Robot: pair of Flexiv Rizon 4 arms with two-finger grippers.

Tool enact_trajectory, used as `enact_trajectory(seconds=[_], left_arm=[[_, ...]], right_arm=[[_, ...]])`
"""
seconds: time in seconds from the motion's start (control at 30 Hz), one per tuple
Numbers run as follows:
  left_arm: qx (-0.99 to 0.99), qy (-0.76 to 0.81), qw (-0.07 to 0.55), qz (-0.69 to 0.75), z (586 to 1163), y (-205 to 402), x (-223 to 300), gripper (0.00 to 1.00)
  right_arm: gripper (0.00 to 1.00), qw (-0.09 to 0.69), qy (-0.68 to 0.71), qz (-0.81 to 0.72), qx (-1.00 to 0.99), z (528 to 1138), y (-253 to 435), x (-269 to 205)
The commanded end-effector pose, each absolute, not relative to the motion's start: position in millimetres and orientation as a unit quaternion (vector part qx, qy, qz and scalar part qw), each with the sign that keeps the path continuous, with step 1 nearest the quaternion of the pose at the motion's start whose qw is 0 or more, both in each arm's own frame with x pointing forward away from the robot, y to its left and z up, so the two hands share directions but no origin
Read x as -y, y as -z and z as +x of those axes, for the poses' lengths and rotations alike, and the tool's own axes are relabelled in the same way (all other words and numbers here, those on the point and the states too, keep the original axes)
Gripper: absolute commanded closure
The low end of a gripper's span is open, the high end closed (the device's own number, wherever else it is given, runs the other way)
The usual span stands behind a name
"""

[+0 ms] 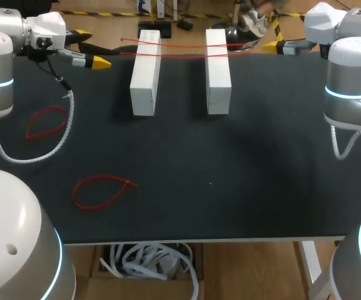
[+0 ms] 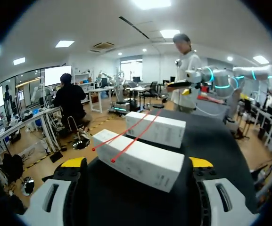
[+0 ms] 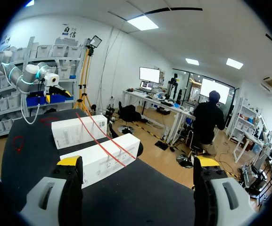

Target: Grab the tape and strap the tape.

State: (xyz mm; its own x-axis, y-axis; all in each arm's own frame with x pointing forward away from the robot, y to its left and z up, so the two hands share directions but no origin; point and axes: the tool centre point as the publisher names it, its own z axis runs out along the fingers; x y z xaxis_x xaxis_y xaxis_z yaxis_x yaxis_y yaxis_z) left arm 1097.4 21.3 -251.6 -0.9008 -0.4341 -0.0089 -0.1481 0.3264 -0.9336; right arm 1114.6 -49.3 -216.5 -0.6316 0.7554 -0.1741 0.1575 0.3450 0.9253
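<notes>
A looped red tape (image 1: 102,189) lies on the surface (image 1: 243,187), nearer than the white boxes (image 1: 146,75); two straight tapes (image 1: 174,50) bridge them. The left gripper (image 2: 136,164) and right gripper (image 3: 138,162) flank the boxes, wide open and empty. Grabbing seems unstarted; next, each should reach a tape's end.

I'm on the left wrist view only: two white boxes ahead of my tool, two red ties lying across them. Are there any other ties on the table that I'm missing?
Observer: Yes. The head view shows two more red ties, both looped, on the table on your left arm's side: the far loop beside the arm's cable and the near loop toward the front edge.
Operator: Is the right tool carrying anything? From here I can't tell.
Observer: No. In its own wrist view the right tool is open and grips nothing.
</notes>
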Motion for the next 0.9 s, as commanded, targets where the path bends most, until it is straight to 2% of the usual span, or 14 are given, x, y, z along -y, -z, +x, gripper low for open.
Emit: enact_trajectory(seconds=[0.03,0.13,0.17,0.27,0.3,0.33,0.9], left_arm=[[-0.807,0.559,0.1,-0.16,1107.0,257.6,-16.5,0.56],[-0.807,0.561,0.097,-0.153,1108.5,259.6,-13.3,0.51],[-0.808,0.562,0.096,-0.152,1108.9,260.2,-12.4,0.42],[-0.805,0.568,0.088,-0.146,1110.4,262.5,-10.2,0.44],[-0.803,0.571,0.086,-0.147,1111.3,263.0,-9.8,0.5],[-0.801,0.575,0.082,-0.145,1112.2,263.4,-9.4,0.51],[-0.791,0.597,0.054,-0.121,1131.2,276.2,0.7,0.58]], right_arm=[[0.0,0.307,-0.487,0.3,-0.76,1114.4,216.5,49.5],[0.0,0.307,-0.487,0.3,-0.76,1114.4,216.5,49.5],[0.0,0.307,-0.487,0.3,-0.76,1114.4,216.5,49.5],[0.0,0.307,-0.487,0.3,-0.76,1114.4,216.5,49.5],[0.0,0.307,-0.487,0.3,-0.76,1114.4,216.5,49.5],[0.0,0.307,-0.487,0.3,-0.76,1114.4,216.5,49.5],[0.0,0.307,-0.487,0.3,-0.76,1114.4,216.5,49.5]])
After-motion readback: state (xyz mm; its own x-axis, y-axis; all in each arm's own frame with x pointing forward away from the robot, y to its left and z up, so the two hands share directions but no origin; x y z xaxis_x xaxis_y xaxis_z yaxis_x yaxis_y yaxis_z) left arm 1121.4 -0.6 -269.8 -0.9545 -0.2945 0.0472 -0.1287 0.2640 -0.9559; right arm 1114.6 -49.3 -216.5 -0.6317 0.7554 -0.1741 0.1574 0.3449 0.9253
